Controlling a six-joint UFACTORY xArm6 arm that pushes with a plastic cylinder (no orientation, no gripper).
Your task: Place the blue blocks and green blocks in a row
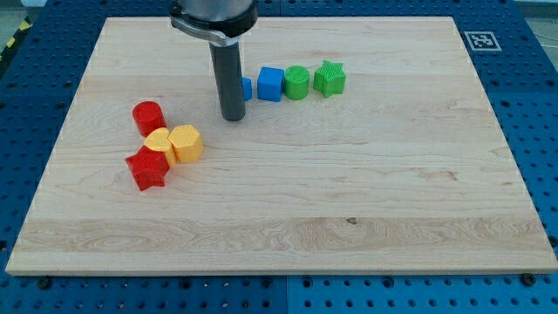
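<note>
Nearest the camera lay the bare front edge of the wooden counter [279,262]. My tip [233,118] was a plain rod with no jaws, holding nothing; it stood just left of and in front of a blue block [245,87] it partly hid. Rightward ran a blue cube [270,84], a green cylinder [297,82] and a green star [330,78], in a line. Well left sat a red cylinder [148,115], two yellow blocks [173,143] and a red star [146,168].
</note>
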